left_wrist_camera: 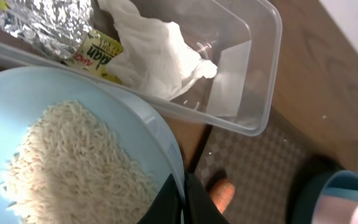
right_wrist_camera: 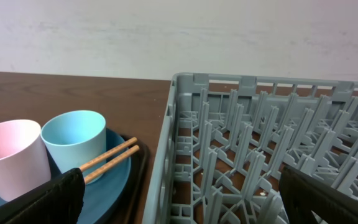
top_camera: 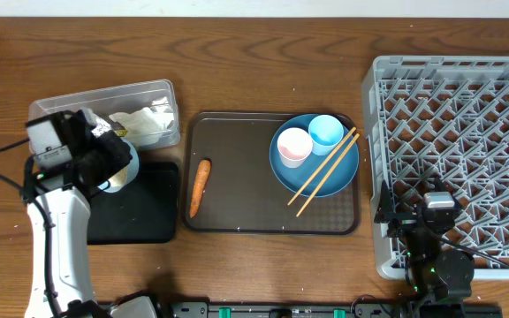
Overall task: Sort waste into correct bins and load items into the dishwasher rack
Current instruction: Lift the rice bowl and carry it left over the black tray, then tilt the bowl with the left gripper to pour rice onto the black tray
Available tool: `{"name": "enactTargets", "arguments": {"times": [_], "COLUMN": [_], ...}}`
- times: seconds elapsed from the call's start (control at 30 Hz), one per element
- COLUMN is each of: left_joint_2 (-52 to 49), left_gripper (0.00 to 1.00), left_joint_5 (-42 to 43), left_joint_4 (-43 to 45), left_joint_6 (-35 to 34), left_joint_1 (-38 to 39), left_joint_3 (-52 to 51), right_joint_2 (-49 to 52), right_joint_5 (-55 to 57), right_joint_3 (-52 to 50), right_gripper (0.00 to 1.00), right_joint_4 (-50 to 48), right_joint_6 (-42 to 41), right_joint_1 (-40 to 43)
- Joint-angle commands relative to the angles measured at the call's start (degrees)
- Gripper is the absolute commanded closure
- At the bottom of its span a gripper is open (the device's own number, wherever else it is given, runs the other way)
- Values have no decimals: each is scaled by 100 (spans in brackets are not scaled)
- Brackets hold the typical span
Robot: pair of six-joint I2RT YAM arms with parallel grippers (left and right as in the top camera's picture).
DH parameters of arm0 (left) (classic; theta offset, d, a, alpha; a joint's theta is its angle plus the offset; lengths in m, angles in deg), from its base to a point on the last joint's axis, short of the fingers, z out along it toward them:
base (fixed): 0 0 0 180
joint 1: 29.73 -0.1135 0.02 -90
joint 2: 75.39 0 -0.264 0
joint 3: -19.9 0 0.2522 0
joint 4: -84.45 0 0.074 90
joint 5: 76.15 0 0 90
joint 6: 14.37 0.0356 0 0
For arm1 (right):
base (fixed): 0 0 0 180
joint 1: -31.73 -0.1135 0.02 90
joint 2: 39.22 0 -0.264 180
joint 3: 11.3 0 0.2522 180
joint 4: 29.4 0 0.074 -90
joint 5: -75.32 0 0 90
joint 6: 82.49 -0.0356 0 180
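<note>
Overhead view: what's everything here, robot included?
clear plastic tub: one, far left
crumpled white tissue, silver foil, yellow-green wrapper: one each, in tub
shallow black tray: one, beside tub
pale blue bowl holding white rice: one, left
brown serving tray: one, centre
orange carrot, round blue plate: one each, on brown tray
pink cup, light blue cup, wooden chopsticks pair: on plate
grey plastic rack: one, right
left gripper: shut on bowl
right gripper: open, over rack

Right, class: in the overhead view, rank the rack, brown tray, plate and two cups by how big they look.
1. rack
2. brown tray
3. plate
4. pink cup and blue cup: they look alike in size, so they are not ranked apart.
</note>
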Motion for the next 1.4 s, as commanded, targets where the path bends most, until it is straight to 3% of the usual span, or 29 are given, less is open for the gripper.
{"name": "enactTargets", "arguments": {"times": [0.0,0.3,0.83,1.17,1.37], "left_joint_2": [31,28,-55,-57,-57], "left_gripper": [94,94,93,94,94], "left_joint_5": [938,2483,4848,5169,6030], "left_joint_4": [120,179,629,693,688], "left_joint_6": [205,590,601,608,1036], "left_joint_1": [-369,-1134,-2468,-2780,-3136], "left_joint_3": [-186,-289,-890,-990,-1056], "right_joint_2": [13,13,13,13,13], "right_joint_5": [-15,-15,-15,-15,-15], "right_joint_3": [-7,-7,-7,-7,-7], "right_gripper": [1,1,1,1,1], "right_joint_4": [24,24,24,24,24], "right_joint_6": [-76,-76,-76,-76,-76], "right_joint_1": [63,63,63,63,63]}}
